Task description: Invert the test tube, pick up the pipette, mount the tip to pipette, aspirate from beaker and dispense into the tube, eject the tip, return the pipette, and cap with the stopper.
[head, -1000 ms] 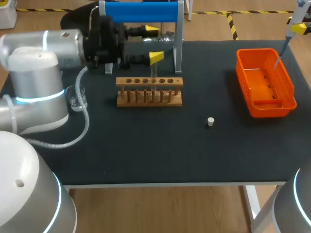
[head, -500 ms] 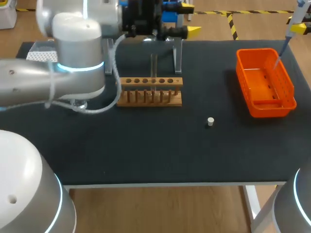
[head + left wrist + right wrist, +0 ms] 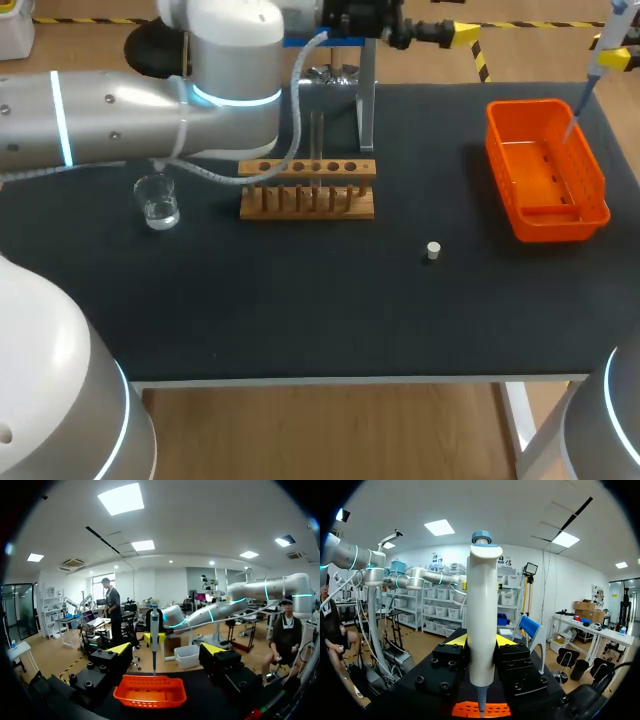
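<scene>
A clear test tube (image 3: 316, 148) stands upright in the wooden rack (image 3: 306, 189). The glass beaker (image 3: 158, 201) sits left of the rack, and the small white stopper (image 3: 433, 250) lies on the mat in front and to the right. My right gripper (image 3: 619, 57) (image 3: 481, 641) is shut on the white pipette (image 3: 598, 52) (image 3: 482, 625), holding it upright with its tip over the orange basket (image 3: 548, 214) (image 3: 462, 710). My left gripper (image 3: 455, 33) (image 3: 166, 649) hangs open and empty at the back of the table, facing the basket (image 3: 150, 695) and the pipette (image 3: 154, 636).
The pipette stand (image 3: 368, 100) rises behind the rack, partly hidden by my left arm (image 3: 150, 105), which stretches across the back left of the table above the rack. The black mat lies bare in front of the rack.
My left arm has swung rightward along the back of the table, its gripper passing the stand and uncovering the beaker. The right arm and pipette have not moved.
</scene>
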